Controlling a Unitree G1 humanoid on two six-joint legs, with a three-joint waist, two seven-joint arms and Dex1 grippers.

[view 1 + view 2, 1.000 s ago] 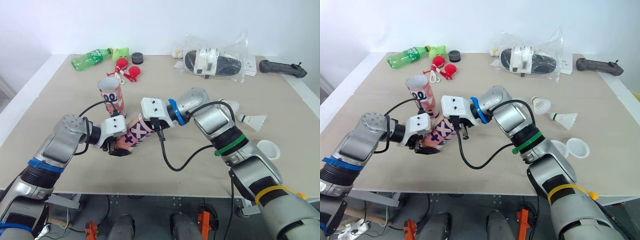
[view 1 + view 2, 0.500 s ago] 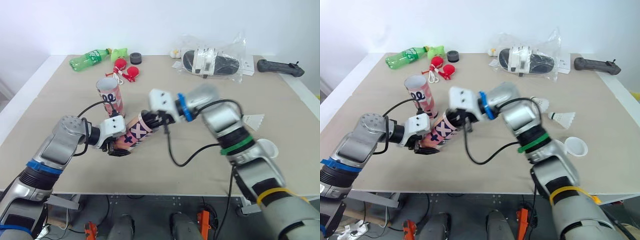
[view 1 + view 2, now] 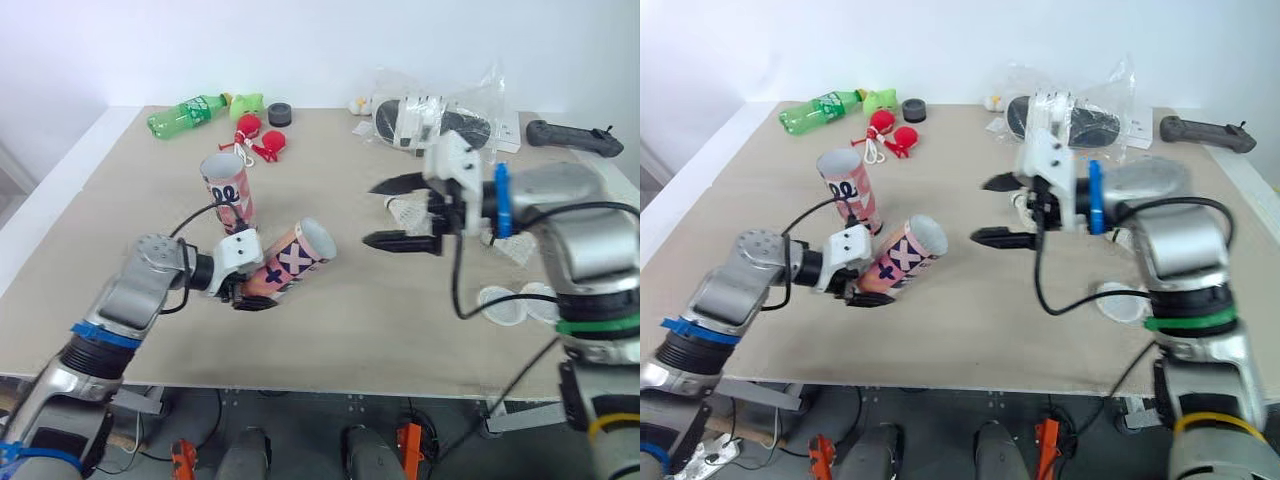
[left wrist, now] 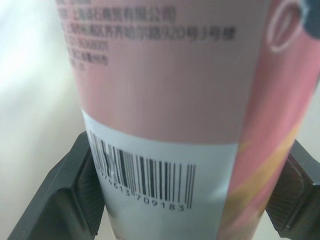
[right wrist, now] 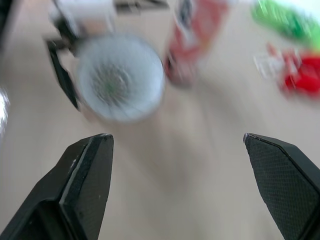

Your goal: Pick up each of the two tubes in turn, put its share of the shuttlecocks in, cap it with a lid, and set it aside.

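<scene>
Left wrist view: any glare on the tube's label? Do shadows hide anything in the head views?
Left wrist view: no glare on the held tube; its barcode reads plainly. Left eye view: even light, only a soft shadow on the table beneath that tube, hiding nothing; the plastic bag glints.

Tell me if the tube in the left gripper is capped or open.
Open. The tube sits tilted in the left gripper, and its round mouth is bare and uncovered.

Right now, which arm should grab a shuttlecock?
Right. The right jaws are open and empty, close to the shuttlecocks on that side. The left jaws are shut on the tilted tube.
</scene>
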